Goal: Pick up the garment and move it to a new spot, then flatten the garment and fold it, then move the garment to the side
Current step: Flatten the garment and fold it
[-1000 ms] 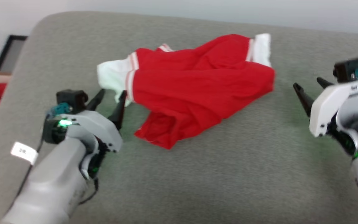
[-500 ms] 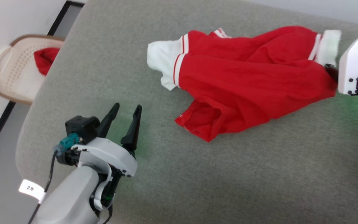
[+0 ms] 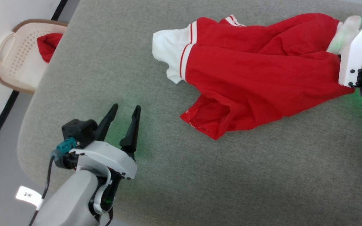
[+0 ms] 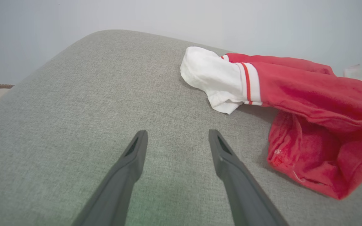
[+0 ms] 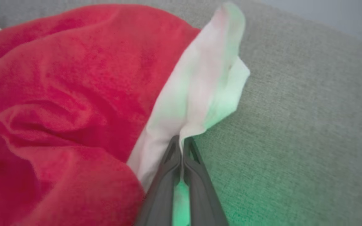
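Between the jaws of the right gripper (image 5: 181, 142), pinched shut (apart a second ago), sits a white sleeve edge of the garment (image 3: 256, 72); ahead of the left gripper (image 4: 178, 134), jaws wide, lies bare cushion (image 3: 231, 175).

I am closing my right gripper (image 5: 181, 142), a second ago standing open and well apart from the garment (image 3: 256, 78), onto its far white sleeve (image 5: 200, 91), and that sleeve is bunching upward.
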Controlling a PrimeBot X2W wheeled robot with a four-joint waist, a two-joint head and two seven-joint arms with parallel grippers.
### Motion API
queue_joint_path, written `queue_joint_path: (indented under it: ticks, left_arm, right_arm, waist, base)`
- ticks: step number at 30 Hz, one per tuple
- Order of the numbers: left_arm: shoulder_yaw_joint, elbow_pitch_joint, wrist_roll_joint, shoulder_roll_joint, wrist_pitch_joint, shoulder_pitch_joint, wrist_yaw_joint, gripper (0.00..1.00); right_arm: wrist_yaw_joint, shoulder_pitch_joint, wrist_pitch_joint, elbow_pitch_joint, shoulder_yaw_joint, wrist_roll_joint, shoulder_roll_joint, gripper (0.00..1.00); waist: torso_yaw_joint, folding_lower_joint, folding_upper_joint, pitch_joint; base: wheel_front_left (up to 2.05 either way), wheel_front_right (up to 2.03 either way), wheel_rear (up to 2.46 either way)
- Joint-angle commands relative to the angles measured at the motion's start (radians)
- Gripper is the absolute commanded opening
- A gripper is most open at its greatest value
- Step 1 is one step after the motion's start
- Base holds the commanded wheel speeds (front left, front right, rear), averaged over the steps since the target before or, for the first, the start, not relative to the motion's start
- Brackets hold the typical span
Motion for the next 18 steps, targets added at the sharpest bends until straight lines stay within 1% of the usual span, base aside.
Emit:
queue_joint_path:
  ticks: [1, 2, 3, 6, 11, 15, 18]
  left_arm:
    - [0.004, -0.004, 0.005, 0.003, 0.000, 0.013, 0.007, 1.00]
    - [0.010, -0.008, 0.005, 0.009, 0.000, 0.020, 0.009, 1.00]
    - [0.010, -0.008, 0.005, 0.009, 0.000, 0.020, 0.009, 1.00]
    - [0.018, -0.017, 0.001, 0.021, 0.000, 0.039, 0.018, 1.00]
    - [0.030, -0.053, -0.007, 0.049, 0.005, 0.068, 0.035, 1.00]
    - [0.041, -0.104, -0.009, 0.076, 0.016, 0.089, 0.059, 1.00]
    - [0.047, -0.147, -0.009, 0.097, 0.028, 0.107, 0.079, 1.00]
  right_arm:
    - [-0.001, 0.022, -0.004, 0.017, 0.003, 0.006, -0.010, 0.00]
    - [-0.001, 0.034, -0.032, 0.005, 0.012, 0.023, -0.009, 0.00]
    - [-0.001, 0.034, -0.032, 0.005, 0.012, 0.023, -0.009, 0.00]
    - [-0.001, 0.060, -0.070, -0.025, 0.018, 0.061, -0.014, 0.00]
    - [-0.001, 0.161, -0.124, -0.110, 0.026, 0.150, -0.061, 0.00]
    - [-0.001, 0.283, -0.139, -0.209, 0.021, 0.231, -0.118, 0.00]
    - [-0.001, 0.388, -0.148, -0.289, -0.003, 0.291, -0.153, 0.00]
  waist:
    - [-0.015, -0.0001, -0.0001, -0.011]
    - [-0.030, -0.0001, -0.0001, -0.024]
    - [-0.030, -0.0001, -0.0001, -0.024]
    - [-0.060, -0.0001, -0.0001, -0.046]
    - [-0.110, -0.0001, -0.0001, -0.075]
    - [-0.146, -0.0001, -0.0001, -0.087]
    - [-0.171, -0.0001, -0.0001, -0.092]
  base:
    - [0.00, 0.00, 0.00]
    - [0.00, 0.00, 0.00]
    - [0.00, 0.00, 0.00]
    - [0.00, 0.00, 0.00]
    - [0.00, 0.00, 0.00]
    - [0.00, 0.00, 0.00]
    - [0.00, 0.00, 0.00]
